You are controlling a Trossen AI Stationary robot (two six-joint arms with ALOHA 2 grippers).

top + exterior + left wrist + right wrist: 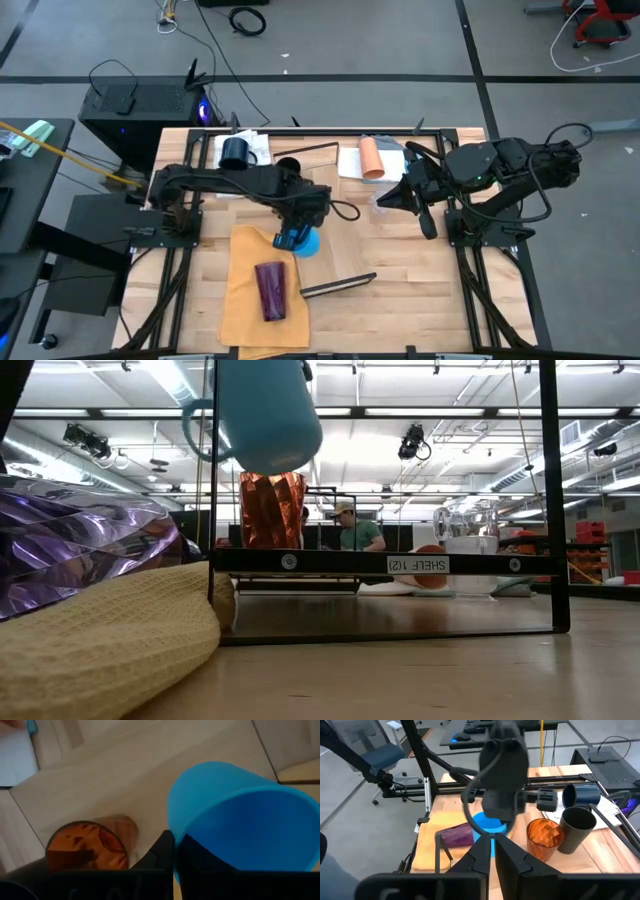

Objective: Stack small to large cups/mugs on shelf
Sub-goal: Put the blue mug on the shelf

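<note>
From above, the left gripper (292, 238) grips the blue mug (305, 242) over the table's middle, beside the yellow cloth (245, 290) where a purple tumbler (271, 290) lies. The right gripper (385, 200) hangs pinched together, holding nothing. Low down, the smooth mug (262, 410) hangs above the shelf (385, 563); a faceted orange tumbler (271, 510) stands behind. The left wrist shows the mug's round mouth (250, 830). The right wrist adds a black cup (576, 830) touching the orange tumbler.

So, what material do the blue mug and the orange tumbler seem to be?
The blue mug, held in the left gripper, looks like matte plastic or glazed ceramic: opaque, even colour, soft sheen. The orange tumbler looks like glossy translucent plastic: light passes through its faceted wall.
</note>
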